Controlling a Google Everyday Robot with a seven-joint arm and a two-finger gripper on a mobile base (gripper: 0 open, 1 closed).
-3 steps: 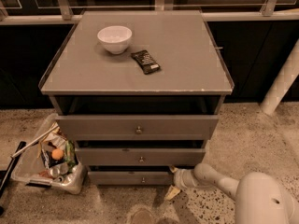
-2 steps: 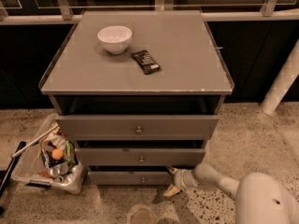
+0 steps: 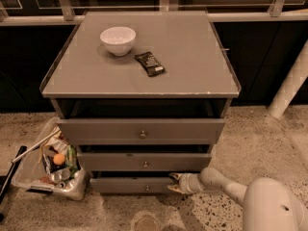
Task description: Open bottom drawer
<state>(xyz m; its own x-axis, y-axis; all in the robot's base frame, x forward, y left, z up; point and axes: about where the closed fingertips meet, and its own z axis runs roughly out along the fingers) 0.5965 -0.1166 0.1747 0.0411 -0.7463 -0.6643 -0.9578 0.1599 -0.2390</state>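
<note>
Since the bottom drawer [image 3: 125, 185] is the lowest of three grey fronts in the cabinet [image 3: 192, 81], it sits just above the speckled floor [image 3: 269, 143], under the middle drawer [image 3: 110, 161] and the top drawer [image 3: 96, 131]. A dark gap shows above its front. How far out it stands cannot be told from this angle.

The gripper [image 3: 172, 183] reaches in low from the right on a pale arm [image 3: 216, 179]. Its fingers are spread apart, one above the other, at the right end of the drawer front. Whether they touch the panel is unclear.

The front looks like a stiff, flat panel, smooth and probably slick, so there is little to pinch along its face. It should not bend or break under a firm pull. As a drawer on runners it will likely slide straight out with modest, steady resistance, and an off-centre pull may make it rack and bind.

The small round knob [image 3: 146, 187] at the centre is the natural hold. It is metal, hard and small, so the fingers would need to close squarely behind its head or they may slip off. The other option is the top edge of the front, through the gap, near where the gripper is now.

A white bowl [image 3: 118, 40] and a dark packet [image 3: 149, 63] rest on the cabinet top, so a jerk could shake them. A tray of rubbish [image 3: 48, 186] lies on the floor at the left.
</note>
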